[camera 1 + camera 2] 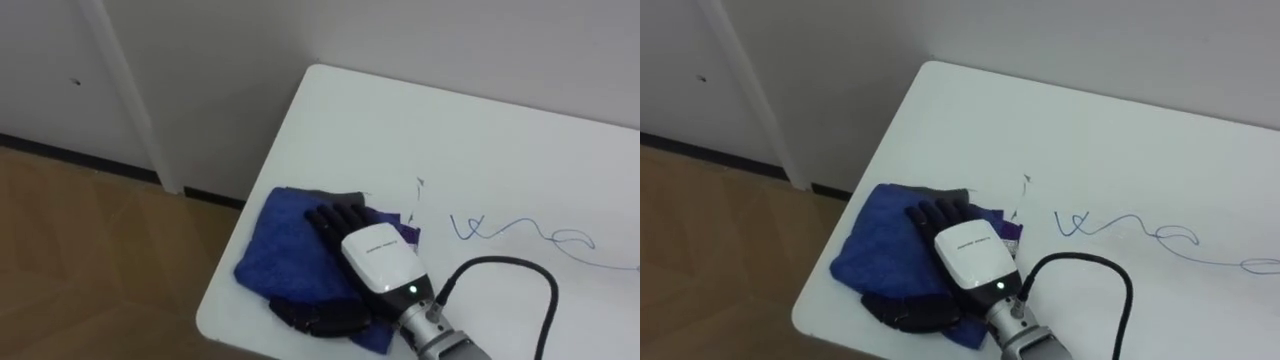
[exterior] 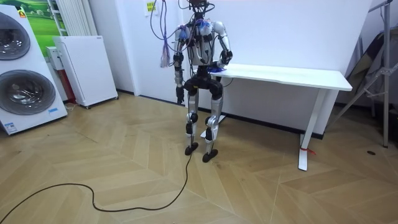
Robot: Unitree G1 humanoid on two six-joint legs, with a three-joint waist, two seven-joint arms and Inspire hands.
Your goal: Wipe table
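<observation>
Firstly, the left eye view. The white table [image 1: 480, 130] fills the picture from 12 round to 5 o'clock, and its rounded near-left corner sits at 7 o'clock. A blue cloth [image 1: 280, 245] lies bunched on that corner, close to the table's left edge. The right hand [image 1: 375, 255] comes in from 5 o'clock and rests palm-down on the cloth. Its fingers [image 1: 335, 215] are extended flat on the fabric, pointing toward 11 o'clock. The thumb is spread out at the hand's 7 o'clock side and also lies on the cloth. Nothing is clenched or pinched. A blue pen scribble [image 1: 520, 235] marks the tabletop at 3 o'clock of the hand, apart from the cloth. A few small pen ticks [image 1: 419, 186] sit just beyond the cloth at its 1 o'clock. The wood floor [image 1: 90, 260] shows at 8 o'clock and the white wall [image 1: 200, 60] at 11 o'clock.

Secondly, the right eye view shows the same arrangement. The flat hand covers the cloth's right half, and the scribble lies at its 3 o'clock.

Lastly, the room view. The robot stands upright at the table's end on the room view's left, facing the wall, with its right arm bent onto the tabletop. The left hand [image 2: 180, 92] hangs by the hip, and its state cannot be told. Two stacked washing machines [image 2: 25, 93] stand at 9 o'clock, and a white cabinet [image 2: 87, 68] stands beside them.
</observation>
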